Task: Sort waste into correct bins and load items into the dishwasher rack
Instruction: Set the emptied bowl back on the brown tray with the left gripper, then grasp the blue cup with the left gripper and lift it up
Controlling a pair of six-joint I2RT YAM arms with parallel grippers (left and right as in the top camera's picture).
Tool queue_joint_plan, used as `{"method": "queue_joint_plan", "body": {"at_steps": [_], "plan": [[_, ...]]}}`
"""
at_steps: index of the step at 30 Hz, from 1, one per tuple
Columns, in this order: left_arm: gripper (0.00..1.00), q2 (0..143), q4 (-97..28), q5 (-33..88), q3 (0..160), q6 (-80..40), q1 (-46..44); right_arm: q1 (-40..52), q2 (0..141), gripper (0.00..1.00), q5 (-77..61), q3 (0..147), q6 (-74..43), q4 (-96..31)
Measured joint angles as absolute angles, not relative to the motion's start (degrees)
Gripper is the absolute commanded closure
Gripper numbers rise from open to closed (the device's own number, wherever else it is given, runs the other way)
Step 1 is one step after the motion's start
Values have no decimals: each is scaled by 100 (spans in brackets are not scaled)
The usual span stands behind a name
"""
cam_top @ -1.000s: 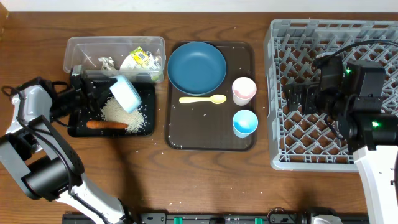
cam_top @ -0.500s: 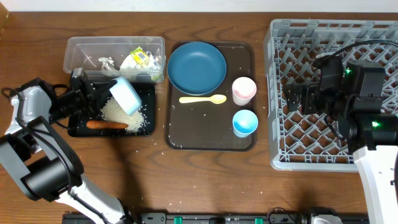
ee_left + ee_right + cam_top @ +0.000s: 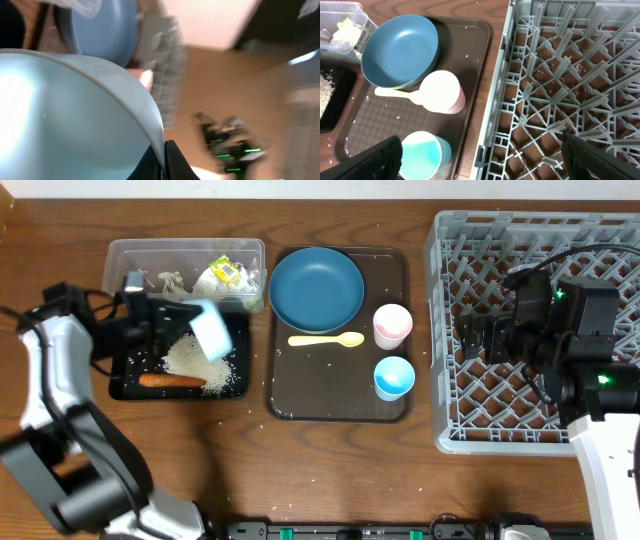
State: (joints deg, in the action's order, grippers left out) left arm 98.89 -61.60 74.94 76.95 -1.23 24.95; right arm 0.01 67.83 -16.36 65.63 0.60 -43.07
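The left gripper (image 3: 183, 321) is clamped on the rim of the light blue bowl (image 3: 208, 330), holding it tipped on edge above the far right part of the shallow black tray (image 3: 126, 387); the left wrist view shows the bowl's pale inside filling the lower left, with a dark finger pressed to its rim. Below the bowl a heap of white rice grains (image 3: 195, 361) lies in the black tray, and the small orange carrot (image 3: 172, 380) lies along the tray's near side, just beside the heap. Touching the tray's far edge is the clear plastic tub (image 3: 140, 258), which holds the crumpled white paper (image 3: 170, 280) and, to its right, the yellow-green wrapper (image 3: 228, 275). To the right of both bins stands the brown serving tray (image 3: 330, 395): the dark blue plate (image 3: 316, 288) takes its far half, the yellow spoon (image 3: 326, 340) lies crosswise just near of the plate, the pale pink cup (image 3: 392, 326) stands at the spoon's right end, and the light blue cup (image 3: 393, 377) stands nearer, close to the pink one. A few loose grains dot the serving tray and the wooden table (image 3: 330, 470). At the far right sits the grey dishwasher rack (image 3: 470, 420), with nothing loaded among its pegs. The right gripper (image 3: 487, 156) hovers over the rack's left side with its fingers spread wide and nothing between them
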Motion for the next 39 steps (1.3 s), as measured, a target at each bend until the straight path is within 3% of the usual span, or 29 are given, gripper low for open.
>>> {"method": "queue_joint_plan", "body": {"at_steps": [6, 17, 21, 28, 34, 39], "plan": [[94, 9065, -5968, 5384, 7741, -119, 816, 1, 6785, 1, -1638, 6563, 58, -4305], [94, 9452, -4912, 2287, 7719, -222, -2314, 1, 6785, 1, -1636, 6563, 45, -4307], [94, 9929, -4569, 1538, 7712, -325, -3061, 1, 6788, 1, -1638, 6563, 43, -4311], [93, 10665, -4451, 777, 7690, -534, -3616, 1, 6788, 1, -1638, 6563, 43, -4401], [64, 10827, -4456, 554, 7647, -681, -3642, 1, 6788, 1, -1636, 6563, 43, -4410], [56, 10825, -4945, 513, 7835, -753, -3645, 1, 6788, 1, -1638, 6563, 43, -4414]]}}
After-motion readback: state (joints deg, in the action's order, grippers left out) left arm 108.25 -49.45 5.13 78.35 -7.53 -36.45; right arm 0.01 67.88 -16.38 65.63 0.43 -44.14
